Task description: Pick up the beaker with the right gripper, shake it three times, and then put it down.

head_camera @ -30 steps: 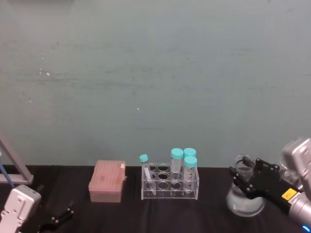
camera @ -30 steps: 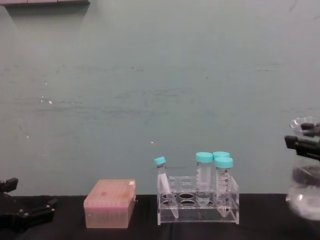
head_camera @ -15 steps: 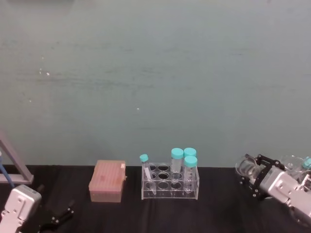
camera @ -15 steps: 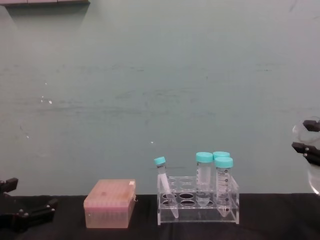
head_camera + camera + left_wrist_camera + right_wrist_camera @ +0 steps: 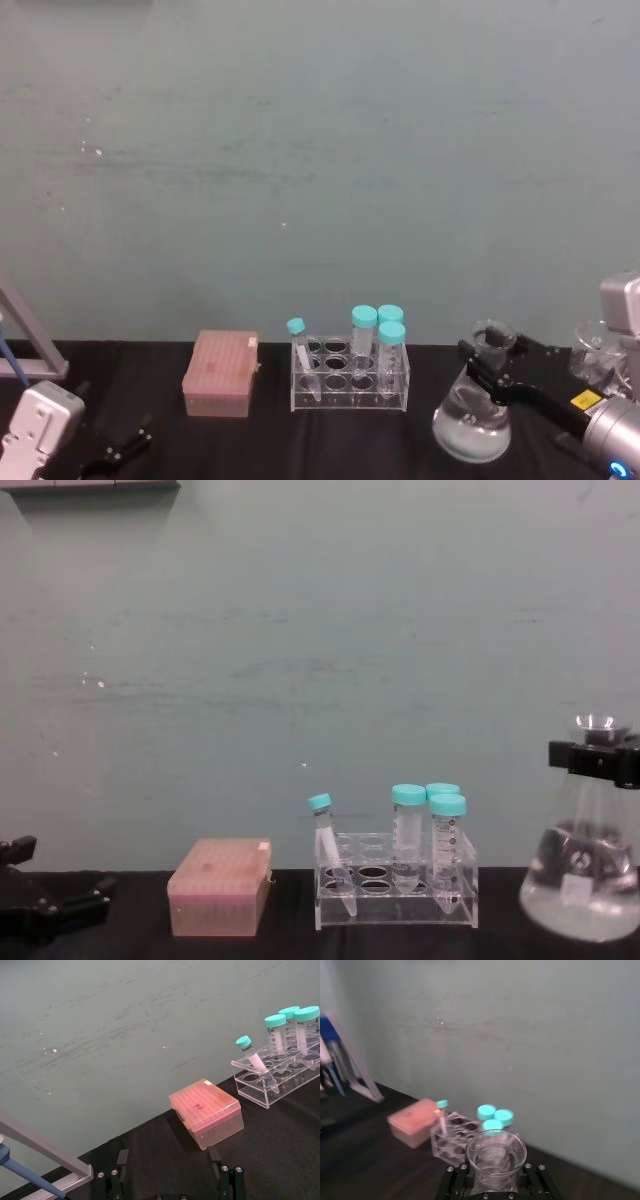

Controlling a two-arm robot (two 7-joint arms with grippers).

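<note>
The beaker (image 5: 471,422) is a clear conical flask with clear liquid in its wide base and a small white mark. It stands upright to the right of the tube rack. My right gripper (image 5: 488,370) is shut on its narrow neck just below the flared rim. In the chest view the beaker (image 5: 583,885) is at the right edge with the right gripper (image 5: 597,759) across its neck. The right wrist view looks down into the beaker's rim (image 5: 496,1152) between the black fingers (image 5: 454,1180). I cannot tell whether the base touches the table. My left gripper (image 5: 167,1160) stays parked and open at the near left.
A clear rack (image 5: 350,378) holds several teal-capped tubes in the middle of the black table. A pink tip box (image 5: 221,373) sits to its left. A pipette stand (image 5: 28,345) is at the far left. More glassware (image 5: 592,343) stands behind my right arm.
The right gripper has swung the beaker from a raised tilt at the far right back to the left and down. It is now upright. The left arm has not moved.
</note>
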